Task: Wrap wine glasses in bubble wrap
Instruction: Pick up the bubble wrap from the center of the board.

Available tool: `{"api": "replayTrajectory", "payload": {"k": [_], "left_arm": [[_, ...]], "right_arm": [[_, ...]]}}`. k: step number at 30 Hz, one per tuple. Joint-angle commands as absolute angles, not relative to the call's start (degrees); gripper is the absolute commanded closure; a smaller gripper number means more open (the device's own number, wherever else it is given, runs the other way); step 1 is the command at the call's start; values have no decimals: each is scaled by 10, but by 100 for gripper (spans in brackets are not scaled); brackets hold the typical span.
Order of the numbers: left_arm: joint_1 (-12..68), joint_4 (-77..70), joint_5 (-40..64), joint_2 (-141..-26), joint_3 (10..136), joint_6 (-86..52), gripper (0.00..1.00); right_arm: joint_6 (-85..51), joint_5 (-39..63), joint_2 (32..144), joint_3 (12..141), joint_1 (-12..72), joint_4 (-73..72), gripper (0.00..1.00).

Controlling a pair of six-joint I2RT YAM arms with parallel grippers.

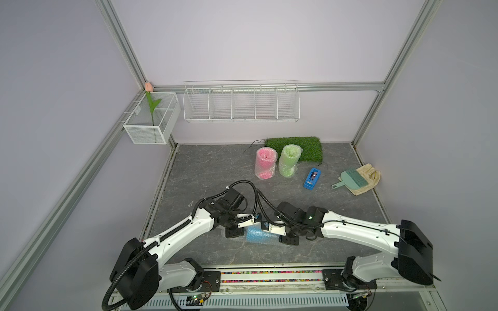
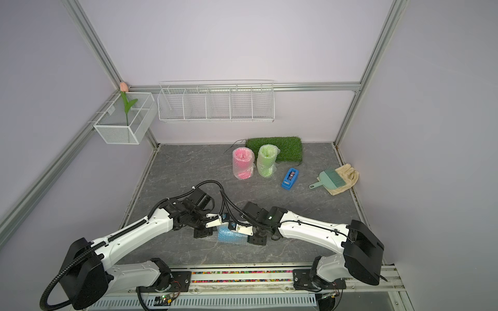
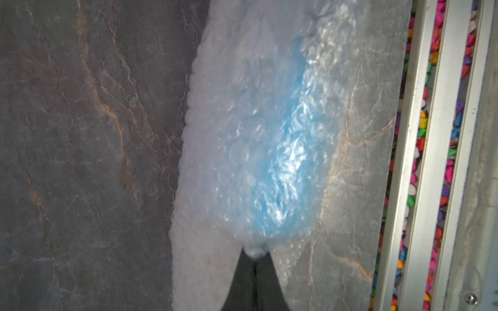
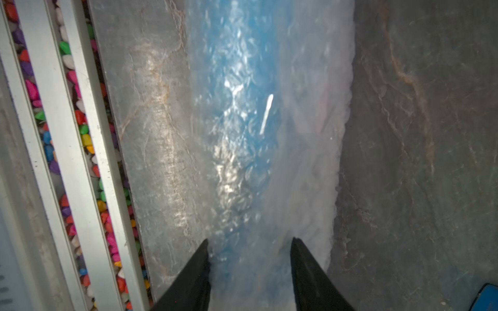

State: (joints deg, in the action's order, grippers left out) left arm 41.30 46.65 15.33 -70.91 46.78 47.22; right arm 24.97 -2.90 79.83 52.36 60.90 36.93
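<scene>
Left wrist view: jaws of the left gripper (image 3: 254, 262) are pressed together, pinching a nub of bubble wrap (image 3: 229, 161) at one end of the blue goblet (image 3: 283, 167). Over on the right gripper (image 4: 250, 242) the jaws are spread, straddling the other end (contact's hard to tell). Bundle lies sideways on the grey table (image 1: 215, 167) near its front edge; wrapped pink goblet (image 1: 265, 163) and green goblet (image 1: 289, 161) stand farther back.
</scene>
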Motion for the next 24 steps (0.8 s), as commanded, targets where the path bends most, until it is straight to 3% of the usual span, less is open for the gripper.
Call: {"api": "replayTrajectory", "payload": {"k": [1,11,14,19,24], "left_arm": [[416,459,172,-697,470,483,100],[416,458,163,-689,474,481,99],[416,448,152,-670,475,463,90],[416,424,141,-620,471,451,65],[416,397,152,-563,471,431,49]], "right_arm": [[270,-19,795,508,611,356,62],[272,-37,788,507,607,345,88],[270,-39,778,490,603,336,93],[256,-47,736,466,586,303,93],[245,-52,686,445,572,273,93]]}}
